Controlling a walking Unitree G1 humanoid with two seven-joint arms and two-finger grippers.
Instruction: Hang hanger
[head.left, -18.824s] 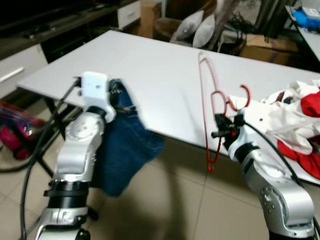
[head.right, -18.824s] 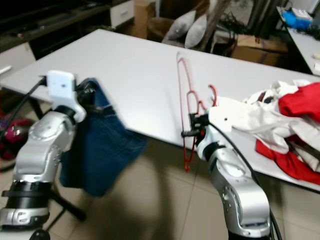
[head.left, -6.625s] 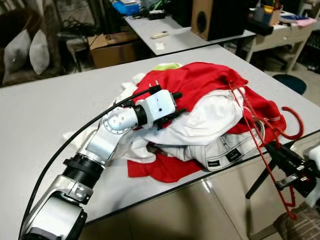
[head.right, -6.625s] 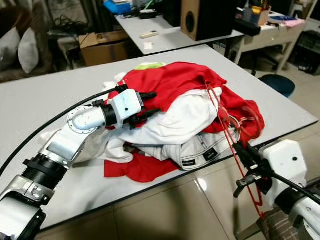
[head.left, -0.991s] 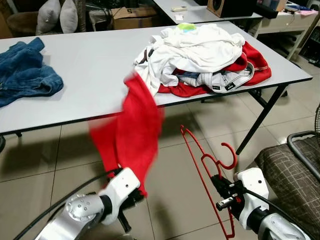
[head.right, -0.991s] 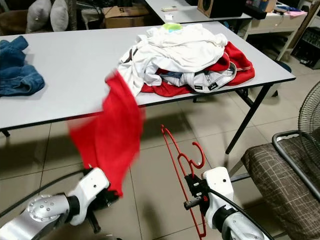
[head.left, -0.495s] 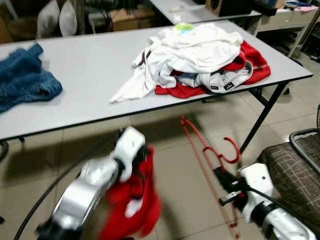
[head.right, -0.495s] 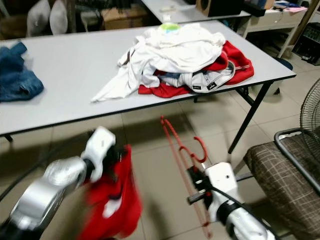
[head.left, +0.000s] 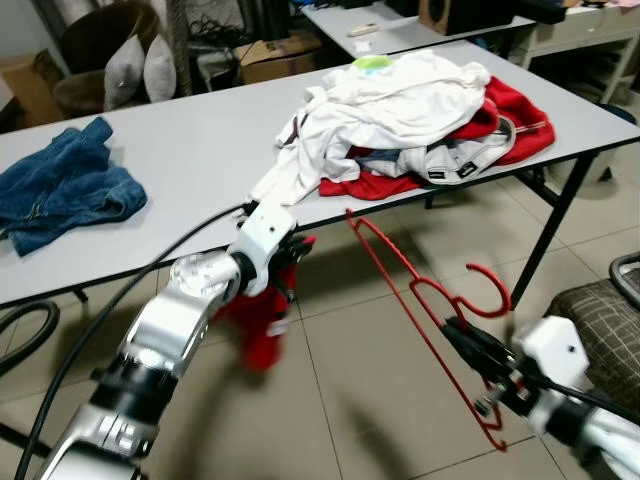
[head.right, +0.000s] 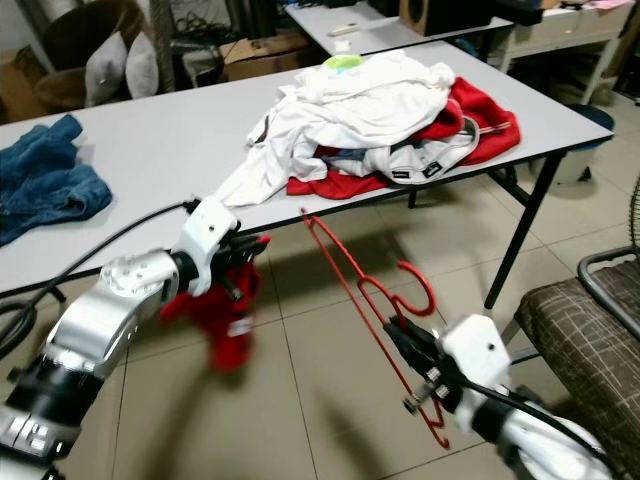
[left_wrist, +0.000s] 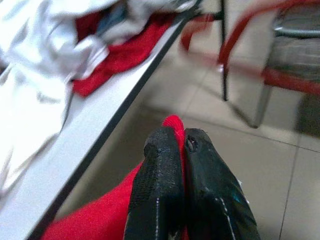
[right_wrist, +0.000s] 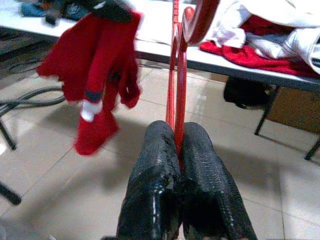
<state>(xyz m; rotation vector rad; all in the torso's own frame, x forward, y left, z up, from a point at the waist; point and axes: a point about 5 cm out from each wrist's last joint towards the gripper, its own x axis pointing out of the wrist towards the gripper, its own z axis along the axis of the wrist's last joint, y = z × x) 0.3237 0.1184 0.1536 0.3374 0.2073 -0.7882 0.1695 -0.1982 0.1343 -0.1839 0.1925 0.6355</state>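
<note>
Red hanger (head.left: 430, 310) clenched in R gripper (right_wrist: 177, 145), L gripper (left_wrist: 180, 142) pinching red garment (head.right: 215, 315) below table (head.left: 180, 225) front edge, prob. for dressing it.

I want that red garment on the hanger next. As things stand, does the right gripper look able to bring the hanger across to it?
Probably yes. The right gripper is shut on the red hanger, and the left gripper holds the red garment hanging freely beside it, in front of the table, with only bare floor between them.
</note>
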